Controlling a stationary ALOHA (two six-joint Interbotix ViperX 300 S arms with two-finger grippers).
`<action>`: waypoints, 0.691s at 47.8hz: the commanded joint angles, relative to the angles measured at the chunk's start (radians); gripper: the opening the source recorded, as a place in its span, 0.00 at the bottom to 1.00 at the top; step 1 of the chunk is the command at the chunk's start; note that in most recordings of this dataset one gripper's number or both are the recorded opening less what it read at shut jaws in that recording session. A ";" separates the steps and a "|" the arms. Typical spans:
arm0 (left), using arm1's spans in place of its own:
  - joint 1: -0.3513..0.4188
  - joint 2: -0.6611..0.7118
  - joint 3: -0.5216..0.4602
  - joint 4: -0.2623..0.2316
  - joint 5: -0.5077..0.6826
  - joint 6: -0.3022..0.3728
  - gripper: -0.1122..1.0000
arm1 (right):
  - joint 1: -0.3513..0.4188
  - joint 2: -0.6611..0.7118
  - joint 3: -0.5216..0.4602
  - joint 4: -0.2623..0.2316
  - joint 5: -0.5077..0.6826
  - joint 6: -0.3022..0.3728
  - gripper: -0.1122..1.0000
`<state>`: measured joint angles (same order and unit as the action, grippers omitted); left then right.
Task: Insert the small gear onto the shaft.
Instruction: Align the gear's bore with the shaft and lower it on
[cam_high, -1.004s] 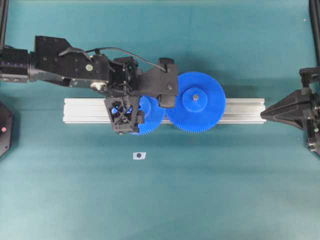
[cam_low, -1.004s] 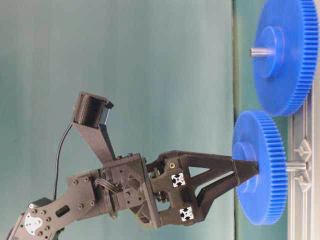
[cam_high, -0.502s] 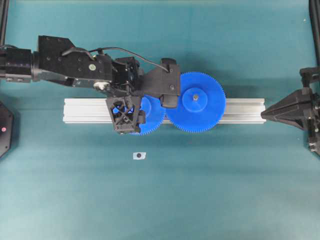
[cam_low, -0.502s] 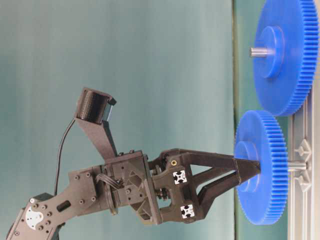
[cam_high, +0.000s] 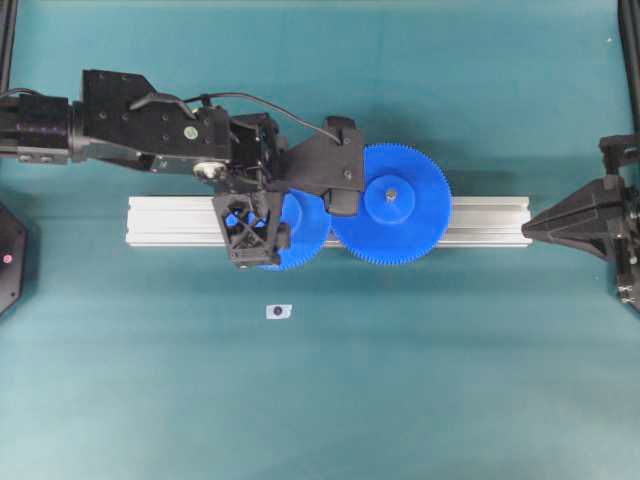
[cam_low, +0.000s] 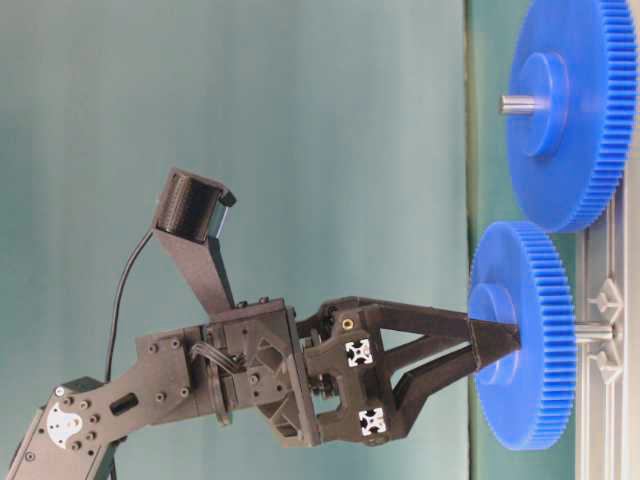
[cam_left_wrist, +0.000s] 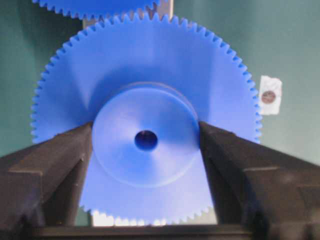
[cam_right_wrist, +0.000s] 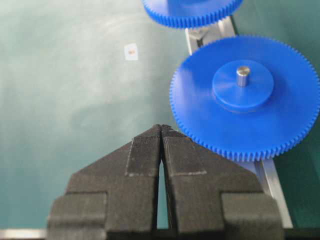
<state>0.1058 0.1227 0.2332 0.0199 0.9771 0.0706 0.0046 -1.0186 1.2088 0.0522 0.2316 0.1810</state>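
The small gear sits on the shaft over the aluminium rail, its teeth beside those of the larger gear. From table level, a short length of shaft shows between gear and rail; overhead, the arm hides it. The left claw has its fingers at either side of the gear's hub, and whether they still press it cannot be told. The right claw is closed and empty, well apart. A small white tag lies on the desk.
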 joint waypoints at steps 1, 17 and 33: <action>0.003 -0.015 -0.021 0.006 0.008 0.000 0.85 | 0.002 0.005 -0.011 0.005 -0.005 0.009 0.15; -0.005 -0.018 -0.058 0.003 0.012 -0.003 0.82 | 0.002 0.002 -0.012 0.005 -0.006 0.009 0.15; -0.009 -0.023 -0.087 0.003 0.020 -0.011 0.82 | 0.002 0.002 -0.011 0.005 -0.005 0.009 0.15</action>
<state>0.1012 0.1243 0.1810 0.0215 0.9971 0.0614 0.0046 -1.0216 1.2072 0.0552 0.2316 0.1810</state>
